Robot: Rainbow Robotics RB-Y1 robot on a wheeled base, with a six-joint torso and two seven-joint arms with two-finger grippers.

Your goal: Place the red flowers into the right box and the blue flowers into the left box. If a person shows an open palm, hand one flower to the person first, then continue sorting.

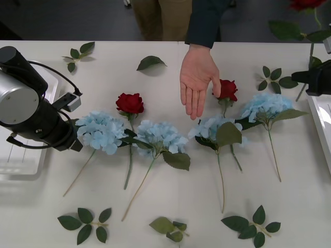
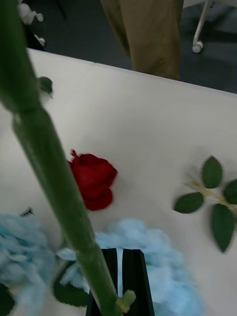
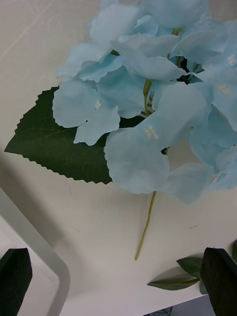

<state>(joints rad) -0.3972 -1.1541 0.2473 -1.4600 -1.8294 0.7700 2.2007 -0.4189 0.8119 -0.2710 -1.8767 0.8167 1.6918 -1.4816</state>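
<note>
Here, four blue flowers (image 1: 162, 136), two red flowers (image 1: 130, 103) on table, right jaws gripping a stem (image 2: 59, 197), left jaws open.

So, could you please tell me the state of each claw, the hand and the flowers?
Open palm: held out over the table.
Right claw: shut on a raised red flower's stem.
Left claw: open, above a blue flower.
Other red flowers: two, lying loose.
Blue flowers: four, lying flat.

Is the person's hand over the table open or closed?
Open: the hand has its fingers extended over the table, palm showing, between the red flowers.
</note>
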